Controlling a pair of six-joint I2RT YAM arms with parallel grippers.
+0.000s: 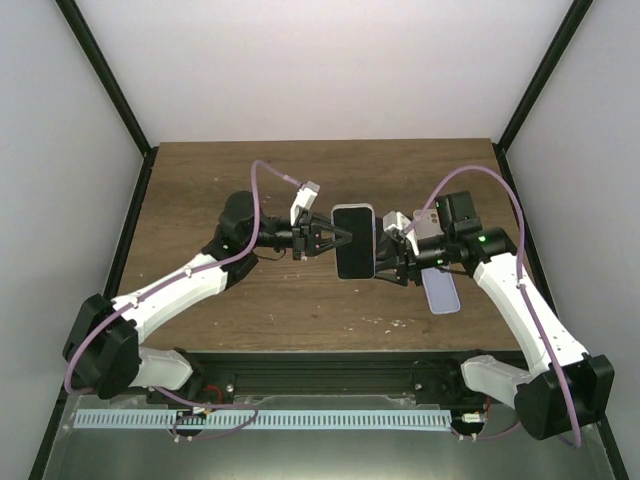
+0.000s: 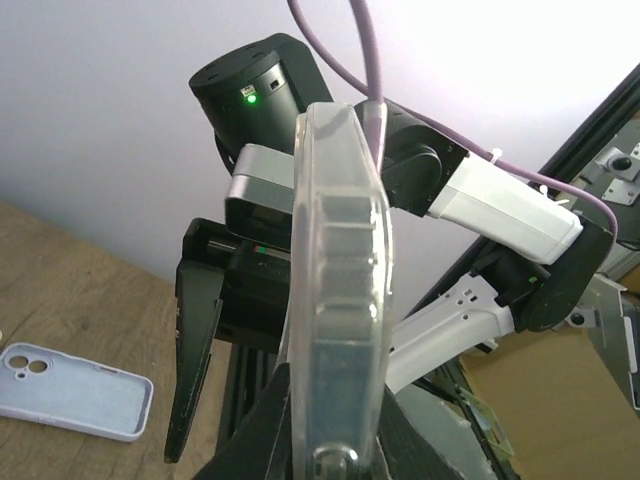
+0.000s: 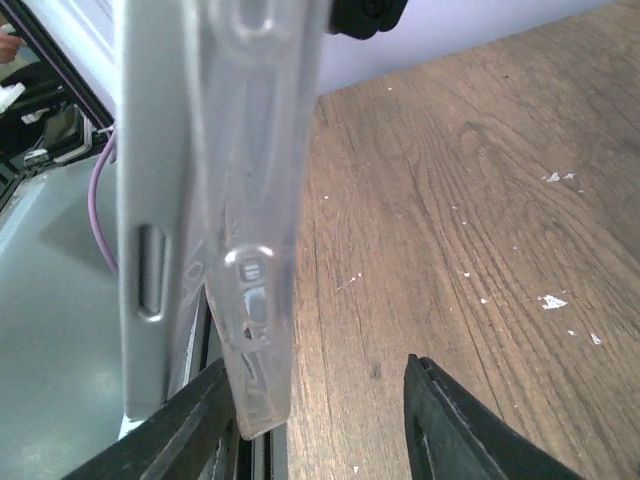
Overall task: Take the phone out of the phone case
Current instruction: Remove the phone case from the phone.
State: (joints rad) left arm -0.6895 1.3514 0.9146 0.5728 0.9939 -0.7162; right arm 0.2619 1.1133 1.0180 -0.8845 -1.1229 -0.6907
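phone: the phone (image 1: 354, 240) was held up off the table (image 1: 250, 170) between the two arms, dark screen facing the overhead camera, standing on its long edge in the wrist views.

clear case: the clear case (image 2: 340, 280) was wrapped around it. From the right wrist, the case's lower corner seemed to sit a bit away from the phone's silver edge, so maybe it was starting to peel. Hard to be sure.

left claw: the left gripper (image 1: 338, 238) was clenched on the left long side of the clear case. The case edge rose straight out from between its fingers.

right claw: the right gripper (image 3: 315, 400) was released, jaws apart. The case corner sat just beside one finger, with a wide gap to the other.

how I'd do this step: keep the left clamp firm and low on the rim so it isn't pinning the phone in. Then bring the right fingers onto the loose corner only, lip and not phone, and roll it back along the edge instead of yanking. The glass looked slick, so I'd expect it to pop free suddenly.

what's holding what: clear case = the phone, mostly seated by my guess.

lavender case: the lavender case (image 1: 440, 290) lay flat on the table under the right arm. No phone showed in it, as far as I could tell.
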